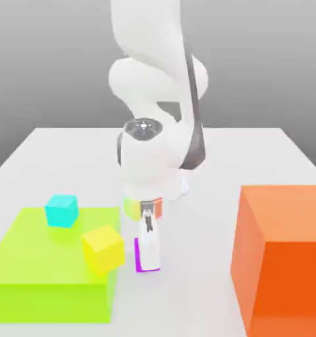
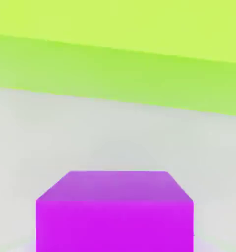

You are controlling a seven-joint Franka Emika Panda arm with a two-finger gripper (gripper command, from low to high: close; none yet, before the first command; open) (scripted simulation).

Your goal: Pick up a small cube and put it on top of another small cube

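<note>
Purple cube [image 1: 147, 258] sat on the surface [image 1: 200, 276] beside the green slab [image 1: 49, 263], my gripper [image 1: 147, 238] clamped on it. I judged a straight lift, grip kept firm, best before crossing to another cube.

The gripper [image 1: 147, 245] stands low over the white table [image 1: 200, 276], shut on the small magenta cube [image 1: 145, 257], in a lane between two bulky things. On the exterior view's left, the wide lime-green slab [image 1: 49, 270] lies just beside the cube, its side wall [image 2: 115, 74] close across a strip of bare table. A yellow cube [image 1: 103, 249] tilts on the slab's near corner, nearest the fingers; a cyan cube [image 1: 61, 210] sits farther back. On the exterior view's right, the tall orange block [image 1: 282, 263] stands well apart, with open tabletop between
</note>
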